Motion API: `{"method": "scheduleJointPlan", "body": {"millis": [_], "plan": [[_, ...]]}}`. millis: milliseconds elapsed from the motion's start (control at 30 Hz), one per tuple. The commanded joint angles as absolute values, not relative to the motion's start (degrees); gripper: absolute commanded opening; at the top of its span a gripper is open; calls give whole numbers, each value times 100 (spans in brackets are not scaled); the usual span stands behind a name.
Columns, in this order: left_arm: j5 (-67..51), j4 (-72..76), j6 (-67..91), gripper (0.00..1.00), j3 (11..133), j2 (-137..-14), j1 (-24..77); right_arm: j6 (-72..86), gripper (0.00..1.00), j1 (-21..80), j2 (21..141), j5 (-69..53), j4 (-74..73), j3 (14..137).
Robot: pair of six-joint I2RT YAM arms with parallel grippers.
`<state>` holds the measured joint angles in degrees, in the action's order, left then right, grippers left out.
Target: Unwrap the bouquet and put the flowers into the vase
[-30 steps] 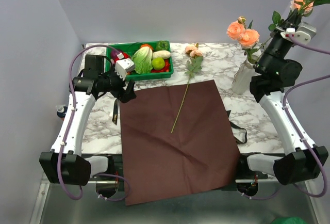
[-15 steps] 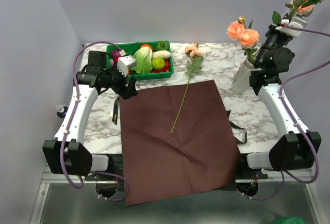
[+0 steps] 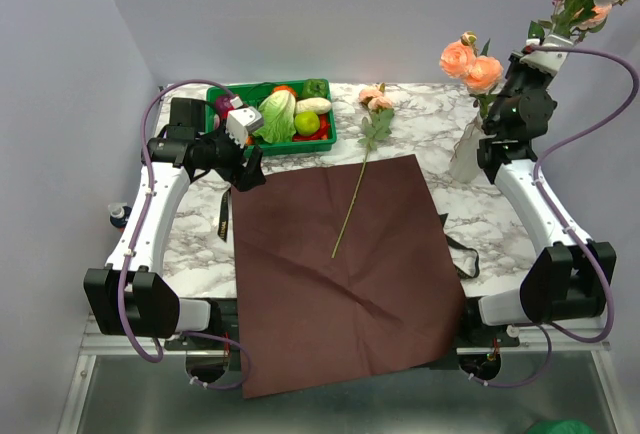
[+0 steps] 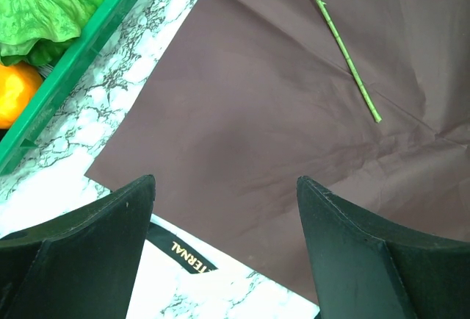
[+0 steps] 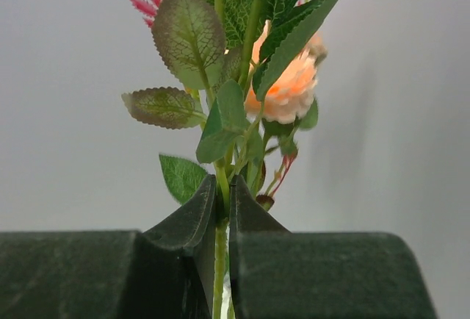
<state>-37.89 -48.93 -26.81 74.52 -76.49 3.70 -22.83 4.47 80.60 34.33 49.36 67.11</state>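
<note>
The dark red paper (image 3: 345, 274) lies flat and unfolded on the table. One flower (image 3: 352, 199) lies across it, its bloom on the marble beyond. The off-white vase (image 3: 467, 151) at the back right holds two peach blooms (image 3: 470, 64). High above the vase, my right gripper (image 3: 556, 34) is shut on a leafy flower stem (image 5: 220, 260) with a peach bloom (image 5: 290, 87). My left gripper (image 3: 245, 169) hangs open over the paper's far left corner (image 4: 279, 128), with nothing between its fingers (image 4: 110, 238). A black ribbon (image 4: 187, 258) with gold lettering lies just below it.
A green tray (image 3: 290, 147) of lettuce and other vegetables stands at the back left, close to my left gripper. A second black ribbon piece (image 3: 462, 254) lies off the paper's right edge. The lying flower's thin stem (image 4: 338, 40) crosses the paper.
My right arm has lowered the held flower, its bloom now near the top edge of the overhead view. The left arm shifted slightly and stays open.
</note>
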Motion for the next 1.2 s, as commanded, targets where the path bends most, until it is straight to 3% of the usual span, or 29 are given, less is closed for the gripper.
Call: {"method": "scheduleJointPlan", "body": {"millis": [0,67,100,200,367,500,767,1033,1167], "plan": [[-3964,-4843,-2733,87,7550,-7629,325,-1636,17,413,8007,3805,3607,7047],[-3955,-4878,-2725,87,7559,-7603,325,-1172,30,422,7998,3981,2643,7241],[-3955,-4878,-2725,87,7567,-7576,325,-1004,48,422,7963,3990,2315,7407],[-3937,-4896,-2716,87,7532,-7488,325,-476,67,422,7893,3893,1260,7637],[-3911,-4983,-2690,87,7541,-7313,325,341,73,526,7621,3665,-365,8095],[-3937,-5018,-2637,87,7523,-7137,325,615,74,948,7085,3542,-747,7823],[-3859,-5098,-2426,88,7646,-6847,325,763,74,3037,6662,4095,-1220,7489],[-3797,-5071,-2241,89,7655,-6680,325,2354,73,4095,8222,3701,-2433,7347],[-3718,-5080,-2276,89,7647,-6645,325,3721,73,4184,9525,3700,-3756,8293]]}}
